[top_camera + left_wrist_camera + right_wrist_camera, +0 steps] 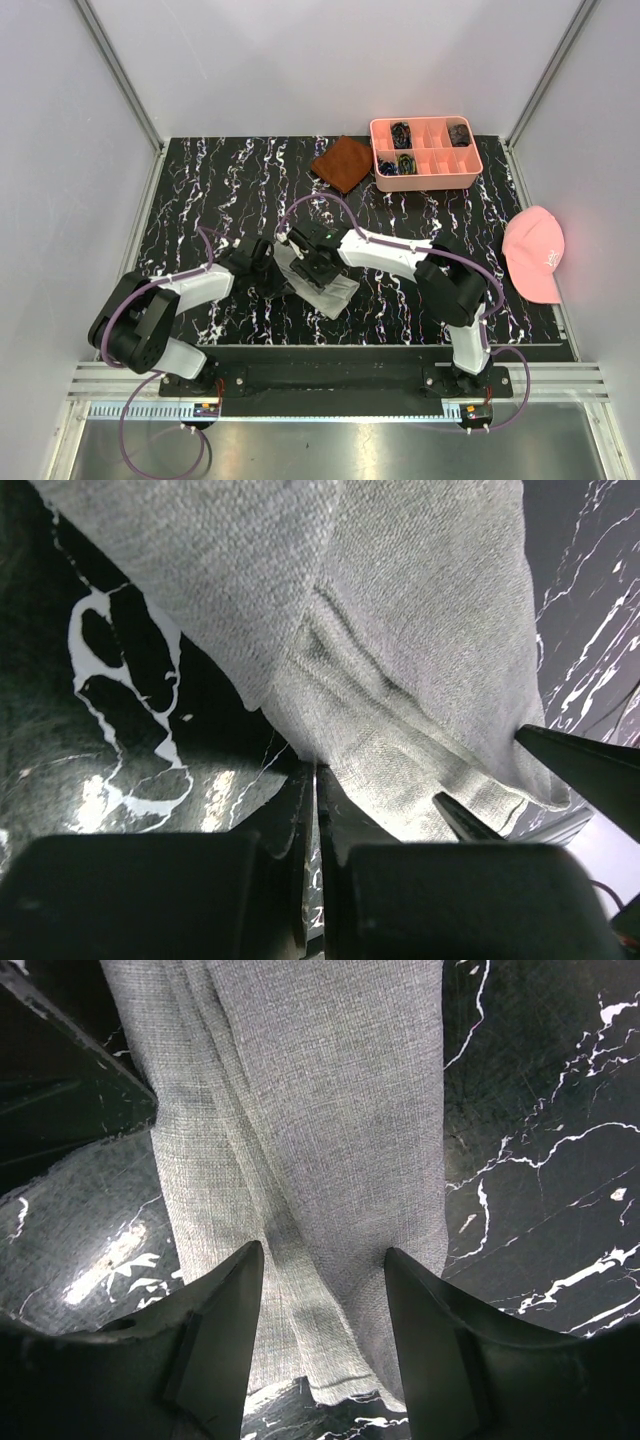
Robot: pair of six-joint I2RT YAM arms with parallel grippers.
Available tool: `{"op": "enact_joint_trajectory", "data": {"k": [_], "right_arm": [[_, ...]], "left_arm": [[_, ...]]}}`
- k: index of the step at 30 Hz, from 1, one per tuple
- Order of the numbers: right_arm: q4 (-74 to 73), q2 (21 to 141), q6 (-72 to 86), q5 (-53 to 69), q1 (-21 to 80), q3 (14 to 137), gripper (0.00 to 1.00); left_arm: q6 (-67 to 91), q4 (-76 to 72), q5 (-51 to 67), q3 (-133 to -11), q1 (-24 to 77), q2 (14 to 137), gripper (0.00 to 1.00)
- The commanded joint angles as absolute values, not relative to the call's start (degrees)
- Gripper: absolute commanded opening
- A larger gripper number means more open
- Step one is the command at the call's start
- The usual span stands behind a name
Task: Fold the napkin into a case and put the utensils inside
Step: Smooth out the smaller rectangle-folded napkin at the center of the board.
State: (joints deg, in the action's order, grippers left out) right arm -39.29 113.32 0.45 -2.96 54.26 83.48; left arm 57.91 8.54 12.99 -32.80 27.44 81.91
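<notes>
The napkin (326, 290) lies folded into a narrow grey strip at the middle of the black marbled table (200, 190), close to the near edge and between the two arms. The left gripper (312, 780) is clenched on the strip's edge: its fingers press together, the fabric runs right down into their tips, and the cloth hangs slightly lifted beside them. The right gripper (322, 1260) is released, its fingers (235, 1330) spread over the layered fabric, one on either side of a lengthwise fold. The two grippers crowd each other at the same end of the cloth, and each shows up dark in the other's wrist view.

Well apart, at the far edge, a small rust-brown cloth (343, 163) lies just beside a pink compartment tray (424, 181) holding small dark items. A pink cap (535, 253) sits at the right edge of the table. It carries a small white mark, too small to read. Pale walls (330, 60) enclose the table.
</notes>
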Motion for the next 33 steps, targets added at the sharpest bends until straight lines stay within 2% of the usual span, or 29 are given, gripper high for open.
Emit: {"op": "enact_joint_trajectory", "data": {"k": [1,4,5,8,9,11,13,16,25,33], "right_arm": [[-38.58,114.61,2.11,-7.03,55.20,83.85,0.61],[-38.50,114.61,2.37,-7.99,55.46,84.20,0.56],[-38.50,114.52,2.37,-8.00,55.46,84.29,0.49],[-38.50,114.35,2.55,-8.00,55.55,84.73,0.37],[-38.58,114.00,2.98,-8.09,55.55,84.81,0.29],[-38.85,113.12,3.16,-7.74,55.63,84.99,0.24],[-39.90,112.94,3.52,-6.78,55.55,86.04,0.13],[-41.74,112.94,4.22,-2.92,55.55,87.89,0.06],[-44.65,114.87,8.17,9.65,55.55,92.11,0.05],[-41.05,117.51,10.72,12.57,55.37,87.63,0.05]], "left_arm": [[59.41,4.48,12.57,-31.99,27.68,82.62,0.05],[59.59,4.13,12.39,-31.64,27.60,82.62,0.04],[59.68,3.87,12.48,-31.47,27.60,82.62,0.04],[59.94,3.43,12.74,-31.46,27.60,82.71,0.04],[59.94,3.43,12.74,-31.46,27.60,82.71,0.04],[59.94,3.43,12.66,-31.47,27.60,82.79,0.04],[60.03,3.17,12.74,-31.38,27.60,82.88,0.03],[60.21,2.73,12.92,-31.20,27.60,82.88,0.03],[60.64,2.72,12.31,-30.67,28.30,81.30,0.02],[60.65,3.07,11.51,-29.88,28.48,80.07,0.01]]}}
